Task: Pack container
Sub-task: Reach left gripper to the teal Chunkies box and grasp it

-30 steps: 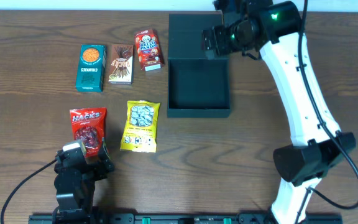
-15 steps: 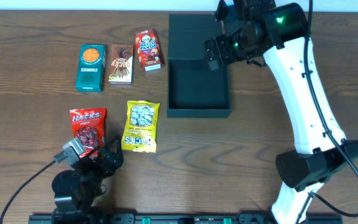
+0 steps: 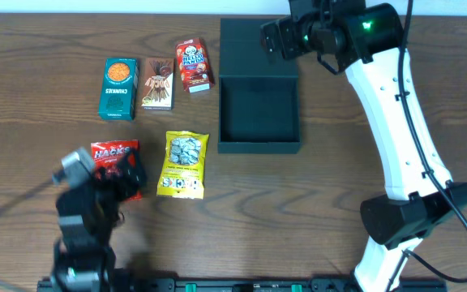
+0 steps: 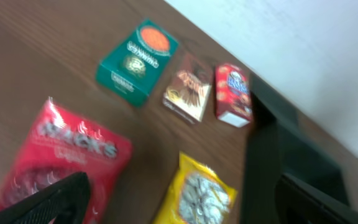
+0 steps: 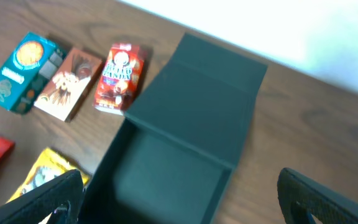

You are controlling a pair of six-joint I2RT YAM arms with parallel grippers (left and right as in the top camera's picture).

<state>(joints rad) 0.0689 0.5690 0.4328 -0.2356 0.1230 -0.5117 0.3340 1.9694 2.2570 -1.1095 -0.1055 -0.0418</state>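
Wooden table bears the open box; the right gripper hangs above its flat lid, wide open, empty. The left gripper, also open and empty, is well apart, over a red bag

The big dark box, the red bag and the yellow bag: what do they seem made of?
The dark box: likely stiff cardboard, matte; flat walls, crisp edges, no glare. The red bag: probably plastic film, slightly glossy; wrinkled, with pale glints. The yellow bag: likely similar film; puffy, with a seemingly clear window.
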